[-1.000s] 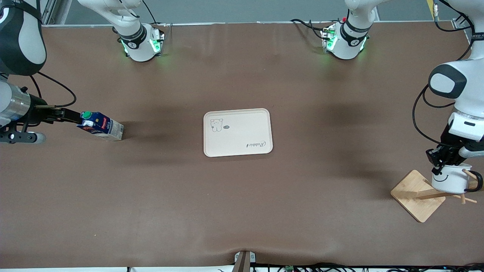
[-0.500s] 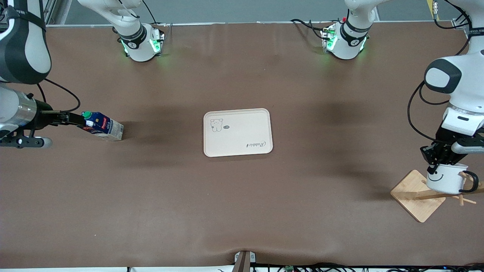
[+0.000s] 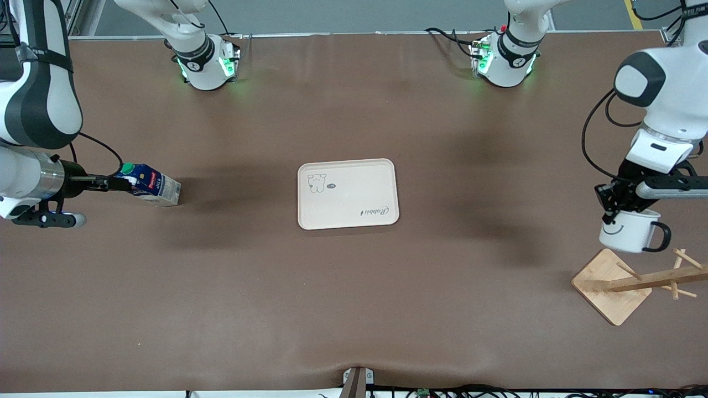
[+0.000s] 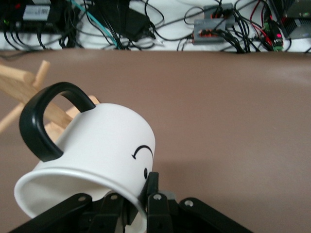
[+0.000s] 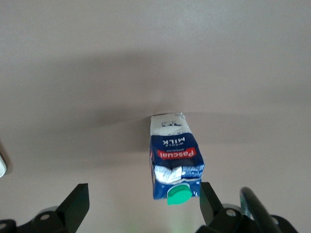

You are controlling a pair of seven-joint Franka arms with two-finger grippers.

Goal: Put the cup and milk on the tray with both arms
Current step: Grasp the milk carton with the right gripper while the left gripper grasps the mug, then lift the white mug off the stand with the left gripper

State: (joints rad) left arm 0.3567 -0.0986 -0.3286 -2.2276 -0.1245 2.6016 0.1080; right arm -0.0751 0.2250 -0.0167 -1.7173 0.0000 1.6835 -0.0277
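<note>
Cup [image 3: 629, 232]: white, smiley face on its side, black loop handle, gripped by the rim in the left hand [image 3: 612, 205], whose fingers are clenched on the rim wall; the left wrist view shows one finger [image 4: 154, 206] outside the wall. The cup hangs tilted below that hand, clear of the wooden peg stand [image 3: 636, 283], which sits on the tabletop [image 3: 354, 309] just beneath and to the side of it. Milk [image 3: 148, 185]: dark blue carton with a green cap, standing on the tabletop at the right arm's end. The right hand [image 3: 119, 184] is higher than the carton top, fingers spread wide, one to each side of the cap end, not gripping. Tray [image 3: 348, 193]: cream, flat on mid-tabletop, well apart from both hands, roughly midway between them, nothing resting on it.
</note>
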